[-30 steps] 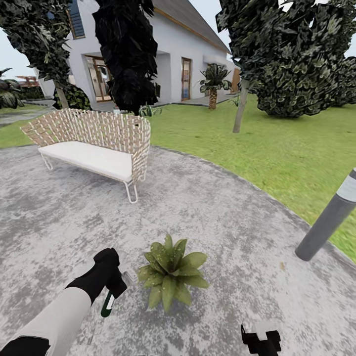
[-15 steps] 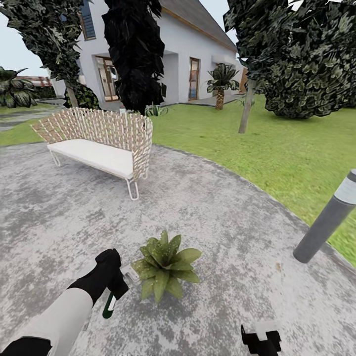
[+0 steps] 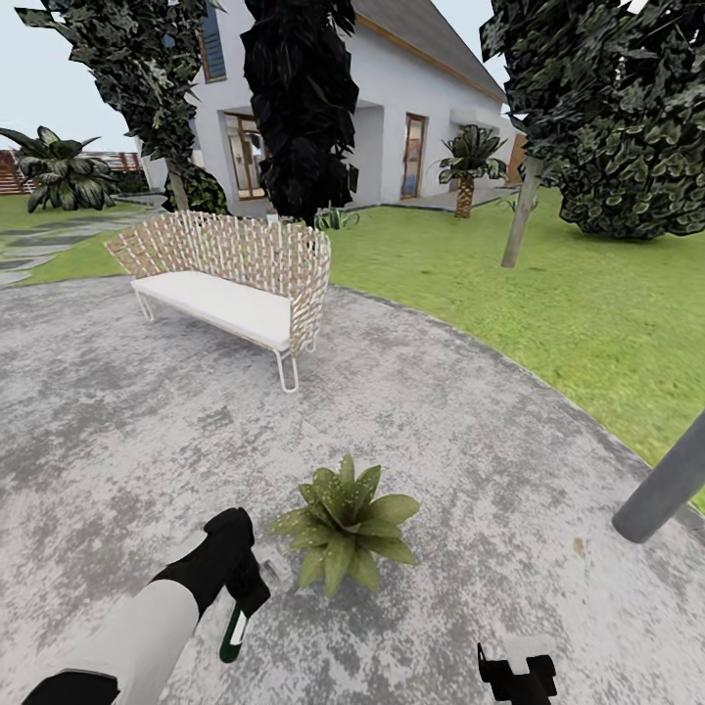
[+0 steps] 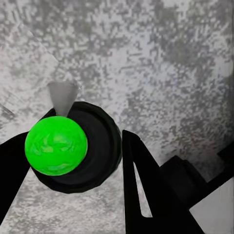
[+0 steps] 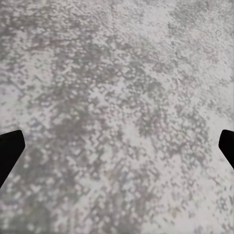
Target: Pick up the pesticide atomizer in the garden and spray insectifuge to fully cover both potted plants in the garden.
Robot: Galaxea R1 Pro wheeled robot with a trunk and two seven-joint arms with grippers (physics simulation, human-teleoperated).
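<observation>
The left gripper [image 3: 241, 586] sits in the lower left of the head view, its jaws closed on the atomizer [image 3: 235, 632], whose dark green bottle hangs below the black hand with its white label showing. In the left wrist view the bottle [image 4: 78, 148] appears end-on between the two black fingers [image 4: 146, 185], a bright green round patch on it and a pale grey cone at its far edge, probably the nozzle or a puff of spray, though which is unclear. The bottle is held just beside the plant [image 3: 345, 522], a low rosette of broad green leaves at lower centre of the head view, standing on the grey patio [image 3: 441, 411]; this placement looks chosen so the head points toward the leaves from the side, near enough for mist to reach them. The leaves carry pale speckles, which may be droplets or mere texture. The right gripper [image 3: 517, 674] waits at the bottom edge, right of centre, jaws spread wide with nothing between them; its wrist view shows bare paving [image 5: 117, 107] between the two dark fingertips [image 5: 9, 151]. It seems parked low and clear so it does not get in the sprayer's way. Behind, a woven bench [image 3: 230, 279] stands in the upper left, a grey post [image 3: 666, 485] leans at the right edge, and lawn [image 3: 548, 284] runs toward the house [image 3: 411, 127].
</observation>
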